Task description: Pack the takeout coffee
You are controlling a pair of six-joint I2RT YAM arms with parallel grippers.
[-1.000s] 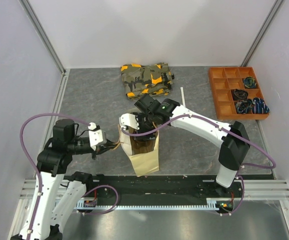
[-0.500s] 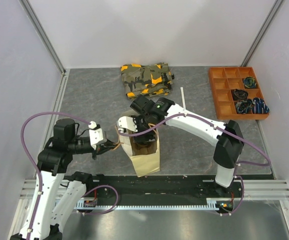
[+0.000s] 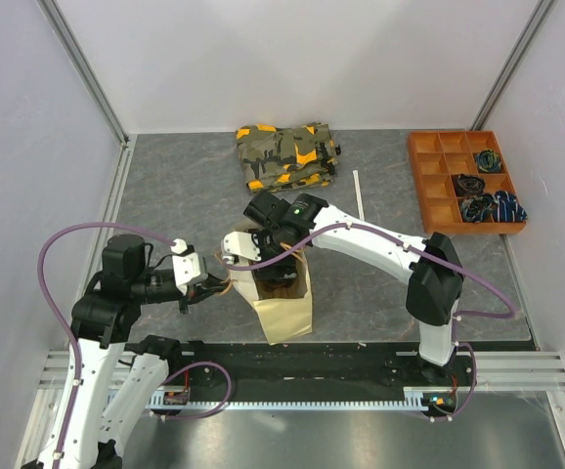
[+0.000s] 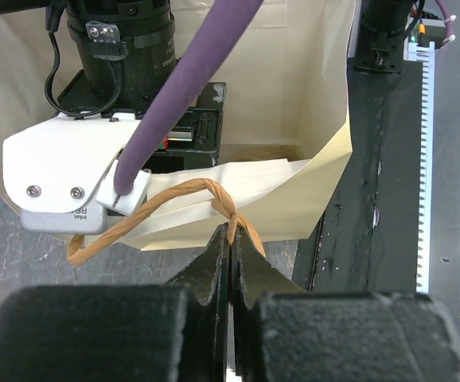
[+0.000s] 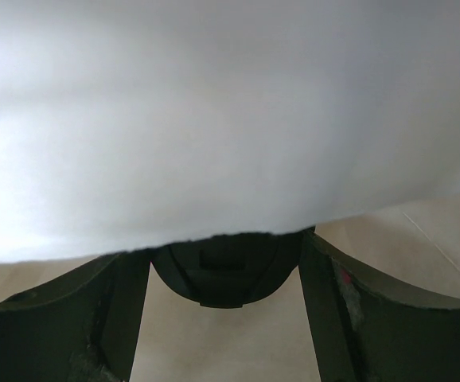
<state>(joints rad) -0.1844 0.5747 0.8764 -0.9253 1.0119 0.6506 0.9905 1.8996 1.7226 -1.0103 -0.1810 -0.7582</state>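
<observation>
A tall tan paper bag (image 3: 287,313) stands open at the table's near middle. My left gripper (image 3: 216,283) is shut on the bag's twisted paper handle (image 4: 174,199) and holds the mouth open; its jaws (image 4: 231,235) pinch the handle's loop. My right gripper (image 3: 271,266) reaches down into the bag's mouth. In the right wrist view its fingers (image 5: 118,310) stand on both sides of the takeout coffee's round black lid (image 5: 226,274), touching it, with pale bag wall all around. The cup's kraft body is hidden.
A camouflage cloth bundle (image 3: 287,154) lies at the back middle. A white stick (image 3: 359,193) lies right of it. An orange compartment tray (image 3: 437,186) holding small dark items sits at the back right. The black rail (image 3: 361,357) runs along the near edge.
My right arm has moved left, but its gripper has stayed in about the same place in the bag's mouth. My left gripper has kept hold of the handle in about the same place.
</observation>
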